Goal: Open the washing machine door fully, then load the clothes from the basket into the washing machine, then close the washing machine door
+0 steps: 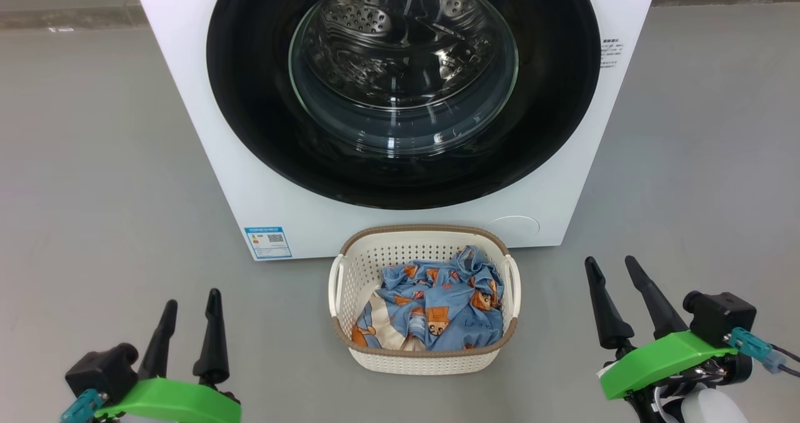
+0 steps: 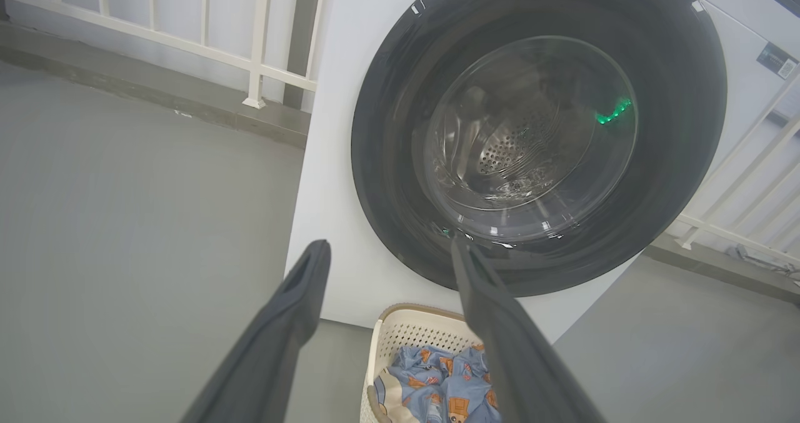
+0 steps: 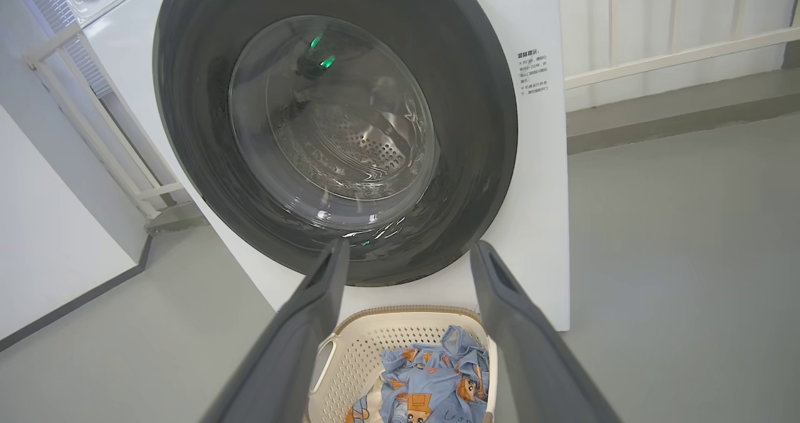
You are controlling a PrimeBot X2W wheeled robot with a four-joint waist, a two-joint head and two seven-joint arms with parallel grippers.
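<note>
The white washing machine (image 1: 206,129) stands ahead with its washing machine door (image 1: 262,110) shut, a glossy black rim around a clear glass bowl. Through the glass the steel drum shows. On the floor just in front sits the cream basket (image 1: 356,267) holding the light blue bear-print clothes (image 1: 444,304). My left gripper (image 1: 192,301) is low at the left of the basket, open and empty. My right gripper (image 1: 612,268) is at the right of the basket, open and empty too. In the wrist views the washing machine door (image 2: 387,129) (image 3: 187,98) lies beyond the spread fingers, above the basket (image 2: 400,335) (image 3: 375,342).
Grey floor (image 1: 94,192) runs on both sides of the machine. A blue label sticker (image 1: 268,242) is on the machine's lower left front. A white railing (image 2: 256,48) stands behind at the left, and a white panel (image 3: 50,235) beside the machine.
</note>
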